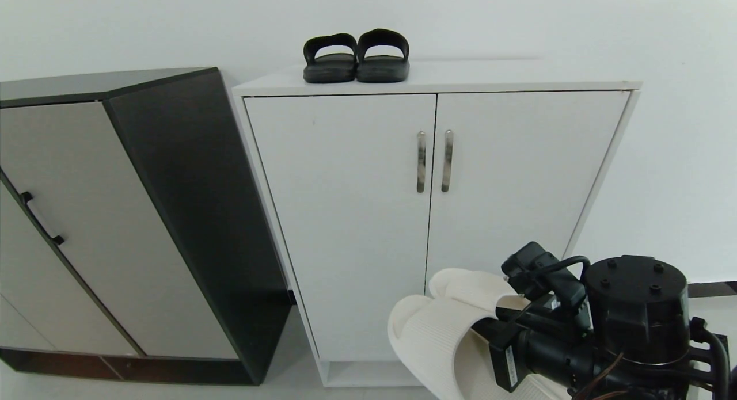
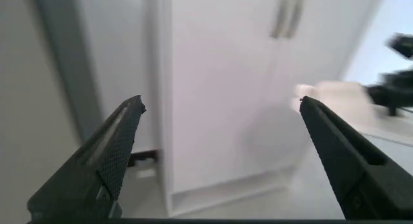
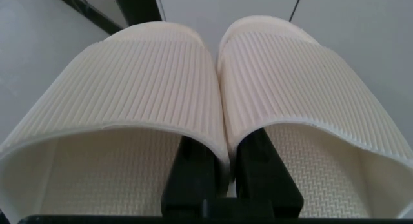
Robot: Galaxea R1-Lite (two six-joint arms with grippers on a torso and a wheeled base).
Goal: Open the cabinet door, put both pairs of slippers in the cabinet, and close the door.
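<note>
Before your closed white cabinet (image 1: 345, 216), black slippers (image 1: 356, 57) on its top, your right gripper (image 3: 226, 175) clamping the cream slippers (image 3: 155, 75), your left gripper (image 2: 222, 104) spread wide.

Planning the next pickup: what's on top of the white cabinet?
A pair of black slippers stands side by side on the white cabinet top, above its left door. Both doors are shut, hiding the inside.
</note>
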